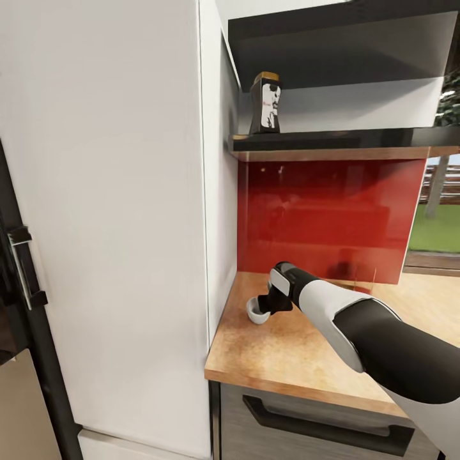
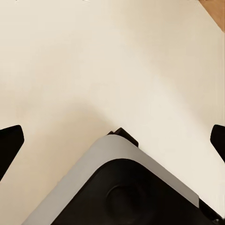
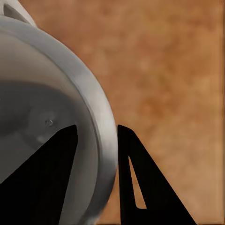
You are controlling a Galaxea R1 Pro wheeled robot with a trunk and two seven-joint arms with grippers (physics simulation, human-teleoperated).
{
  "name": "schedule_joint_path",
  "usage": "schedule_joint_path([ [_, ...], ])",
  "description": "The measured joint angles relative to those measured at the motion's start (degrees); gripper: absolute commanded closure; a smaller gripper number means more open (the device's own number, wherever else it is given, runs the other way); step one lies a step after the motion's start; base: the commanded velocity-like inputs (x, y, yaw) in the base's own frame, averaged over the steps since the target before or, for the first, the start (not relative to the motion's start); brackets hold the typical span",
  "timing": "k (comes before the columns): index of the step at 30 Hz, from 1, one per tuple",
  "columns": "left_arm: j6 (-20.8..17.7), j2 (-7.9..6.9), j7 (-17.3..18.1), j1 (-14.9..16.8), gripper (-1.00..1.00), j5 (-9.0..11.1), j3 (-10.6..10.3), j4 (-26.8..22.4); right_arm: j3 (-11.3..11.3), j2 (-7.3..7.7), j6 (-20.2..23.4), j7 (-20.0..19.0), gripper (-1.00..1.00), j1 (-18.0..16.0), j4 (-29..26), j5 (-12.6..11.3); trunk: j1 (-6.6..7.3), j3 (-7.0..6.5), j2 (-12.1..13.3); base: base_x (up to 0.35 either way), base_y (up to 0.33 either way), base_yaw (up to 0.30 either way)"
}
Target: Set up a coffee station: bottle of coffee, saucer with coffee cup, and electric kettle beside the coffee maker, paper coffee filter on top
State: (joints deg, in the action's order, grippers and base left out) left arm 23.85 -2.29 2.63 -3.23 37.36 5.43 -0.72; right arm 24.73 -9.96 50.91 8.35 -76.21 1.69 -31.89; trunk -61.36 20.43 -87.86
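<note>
My right tool (image 3: pixel 96 178) pinches the rim of the white coffee cup (image 1: pixel 257 311), one finger inside and one outside, cup at the tabletop (image 1: pixel 287 351) corner by the white cabinet (image 1: pixel 128 191); left tool (image 2: pixel 112 140) spread wide.

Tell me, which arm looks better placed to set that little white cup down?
The right. Its gripper already pinches the coffee cup's rim, low over the countertop. The left gripper hangs open.

Tall cabinet (image 1: pixel 115 191) hard by cup (image 1: pixel 257 311)
</note>
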Motion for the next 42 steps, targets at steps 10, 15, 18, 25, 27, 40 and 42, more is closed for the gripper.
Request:
schedule_joint_path([
  [10,0.0,0.0,0.0,0.0,-1.0,-0.04,0.0,0.0,0.02,0.0,-0.04,0.0,1.0,0.0,-0.01,0.02,0.0,-0.94,0.0,0.0,0.0,0.0],
  [15,0.0,-0.02,0.0,0.0,-1.0,-0.06,-0.03,0.0,0.05,0.0,-0.04,0.0,1.0,0.0,-0.02,0.06,0.0,-1.42,0.0,0.0,0.0,0.0],
  [18,0.0,-0.06,0.0,0.0,-1.0,-0.06,-0.06,0.0,0.03,0.0,-0.06,0.0,1.0,0.0,-0.02,0.08,0.0,-1.7,0.0,0.0,0.0,0.0],
  [25,0.0,-0.14,0.0,0.0,-1.0,-0.06,-0.08,0.0,0.02,0.0,-0.12,0.0,1.0,0.0,-0.02,0.21,0.0,-2.37,0.0,0.0,0.0,0.0],
  [27,0.0,-0.18,0.0,0.0,-1.0,-0.05,-0.08,0.0,0.01,0.0,-0.13,0.0,1.0,0.0,-0.02,0.38,0.0,-2.56,0.0,0.0,0.0,0.0],
  [40,0.0,-0.34,0.0,0.0,-1.0,0.0,-0.07,0.0,0.05,0.0,-0.63,0.03,1.0,0.0,0.0,0.53,0.0,-3.79,0.0,0.0,0.0,0.0],
  [42,0.0,-0.39,0.0,0.0,-1.0,0.0,-0.08,0.0,0.04,0.0,-0.82,0.04,1.0,0.0,-0.01,0.52,0.0,-3.98,0.0,0.0,0.0,0.0],
])
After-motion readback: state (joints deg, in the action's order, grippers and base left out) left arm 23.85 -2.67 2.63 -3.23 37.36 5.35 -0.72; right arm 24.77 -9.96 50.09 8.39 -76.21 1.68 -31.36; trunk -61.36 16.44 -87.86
